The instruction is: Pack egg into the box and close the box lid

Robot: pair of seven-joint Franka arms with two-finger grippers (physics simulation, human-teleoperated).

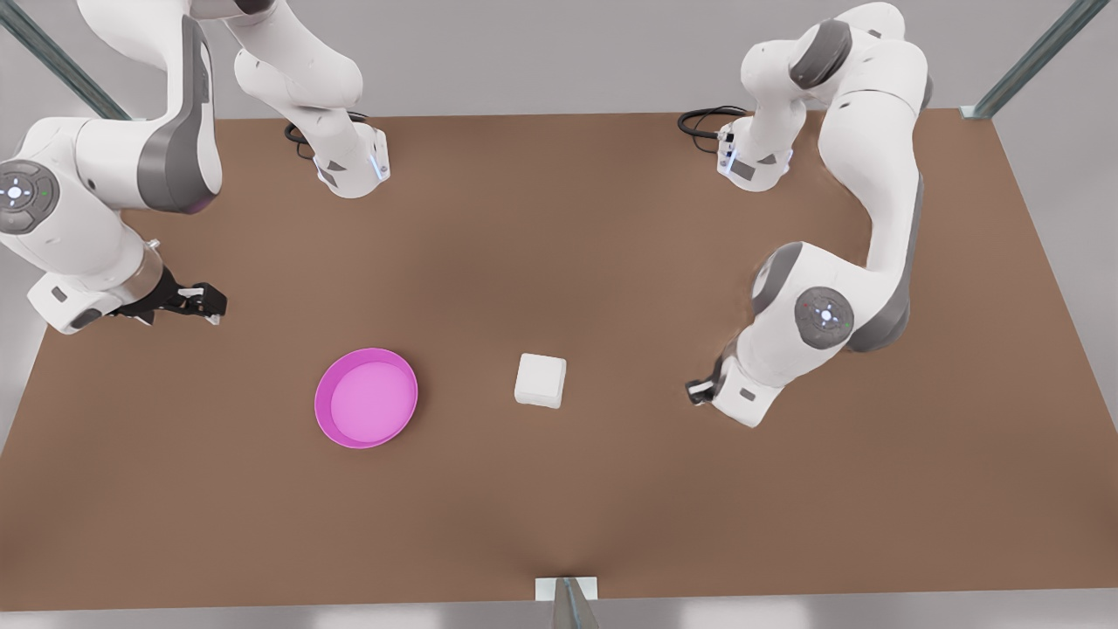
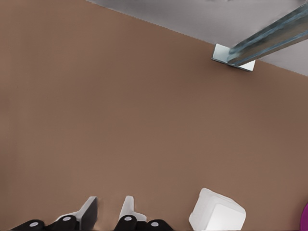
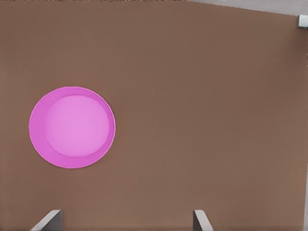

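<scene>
The box (image 1: 541,380) sits in the middle of the brown table as a closed white block, with the box lid (image 1: 541,374) flat on top. It also appears in the left wrist view, box (image 2: 216,216). The egg is hidden. My left gripper (image 1: 696,390) hovers at the front view's right of the box, apart from it. Its fingers (image 2: 89,211) are drawn nearly together with a narrow slit and nothing between them. My right gripper (image 1: 210,306) hangs far off at the front view's left, open and holding nothing, as the right wrist view (image 3: 127,216) shows.
A round pink dish (image 1: 366,397) with nothing in it lies to the front view's left of the box; it is in the right wrist view too, dish (image 3: 72,127). A metal strut on a bracket (image 1: 566,588) stands at the table's near edge.
</scene>
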